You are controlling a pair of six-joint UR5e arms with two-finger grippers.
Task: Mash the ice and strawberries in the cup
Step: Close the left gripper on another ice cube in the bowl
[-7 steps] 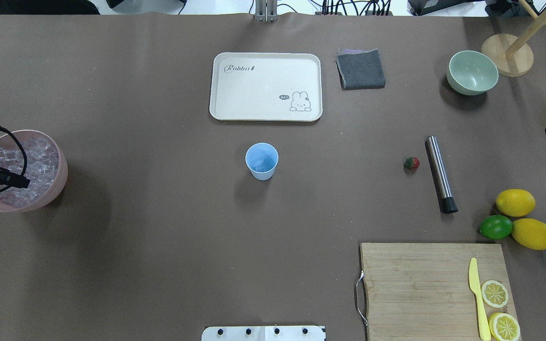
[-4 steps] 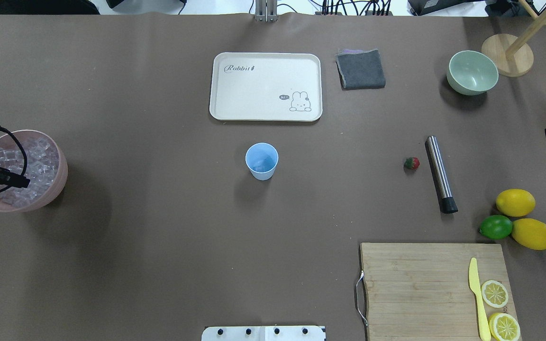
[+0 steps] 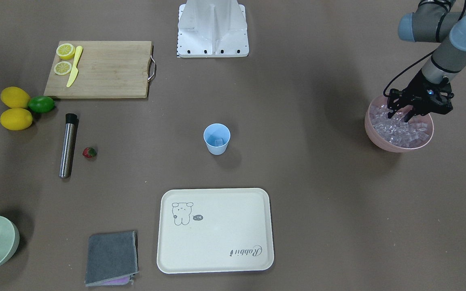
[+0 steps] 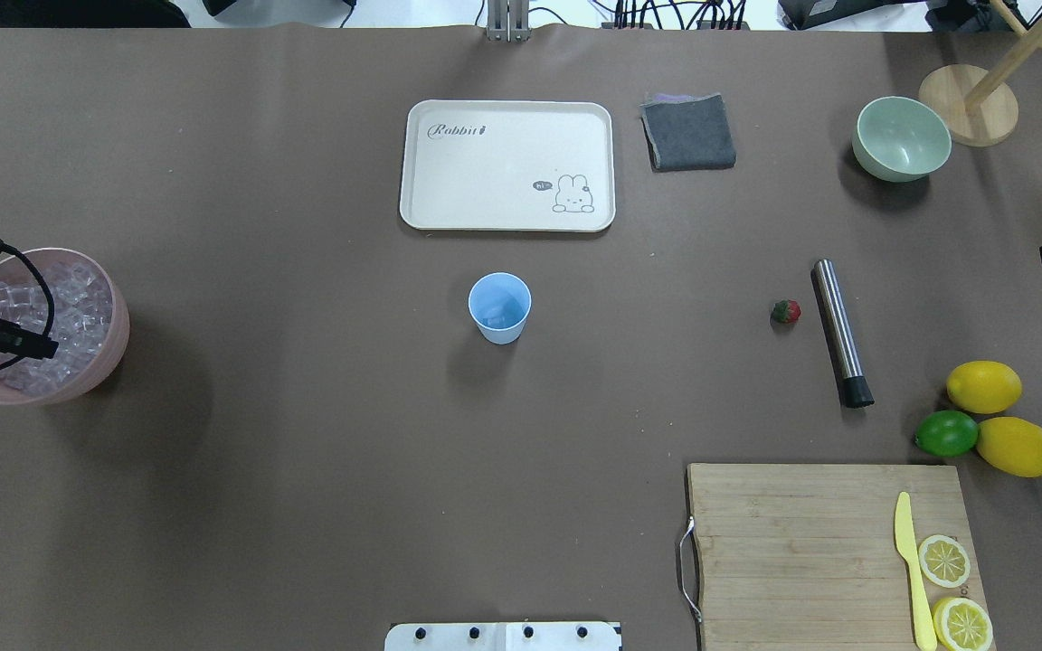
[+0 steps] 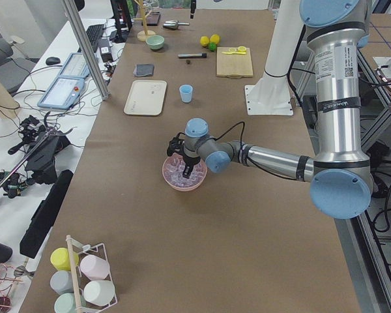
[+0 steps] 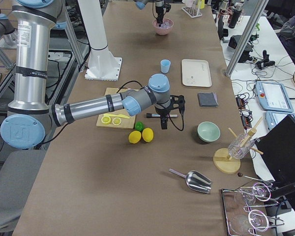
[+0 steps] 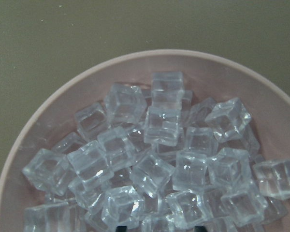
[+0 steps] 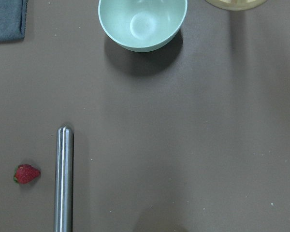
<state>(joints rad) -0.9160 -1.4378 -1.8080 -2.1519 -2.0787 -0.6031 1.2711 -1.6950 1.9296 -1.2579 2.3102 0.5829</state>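
- The left hand (image 3: 399,114) is open, fingers apart, low over the ice (image 7: 154,169) at the right edge of the front view.
- It should go down on one top cube and close gently, so the cube does not pop out.
- The pink bowl (image 7: 63,116) is full, so it should lift straight up.
- The cup (image 4: 501,333) stands mid-frame in the overhead view. One cube seems to be inside.
- The strawberry (image 4: 785,312) lies right of the middle on the surface (image 4: 304,452), beside a metal muddler (image 4: 836,321).
- I can tell the right hand (image 6: 163,118) is open.

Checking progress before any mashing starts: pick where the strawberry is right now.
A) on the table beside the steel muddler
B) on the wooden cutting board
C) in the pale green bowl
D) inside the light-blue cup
A: the strawberry lies on the brown table cover right beside the steel muddler, far from the cup.
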